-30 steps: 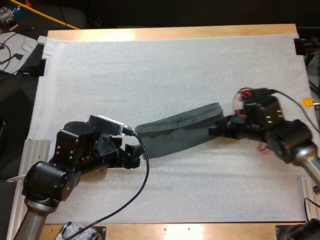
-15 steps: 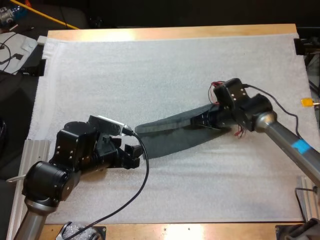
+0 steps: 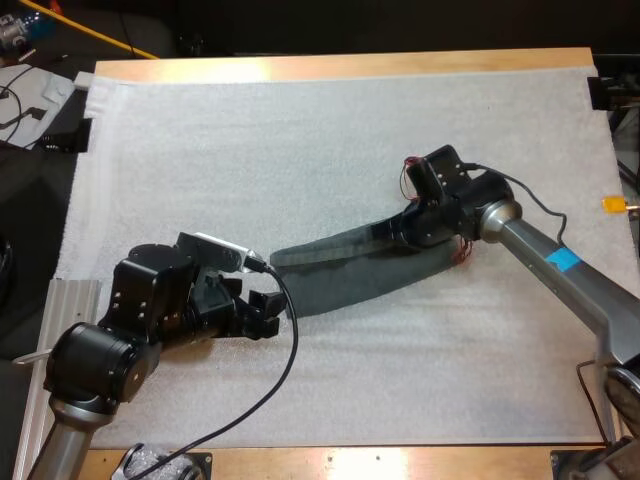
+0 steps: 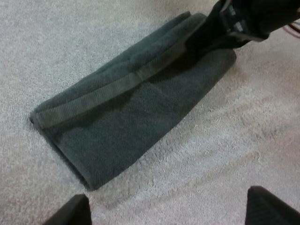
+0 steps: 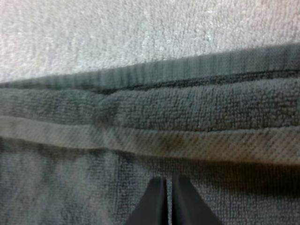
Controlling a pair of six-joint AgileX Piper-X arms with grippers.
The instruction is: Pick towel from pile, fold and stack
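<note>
Wooden bench (image 3: 330, 66), covered by a white mat (image 3: 250, 150)
One folded dark grey-green towel (image 3: 340, 272) flat on the mat, near centre

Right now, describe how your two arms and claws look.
Both arms have chunky black joints and silver-grey tube links. The right arm bears a blue tape patch on its tube and red wires at the wrist. A black cable loops along the left arm. The left claw and the right claw each have two black fingers, the right's tapering to narrow tips.
</note>
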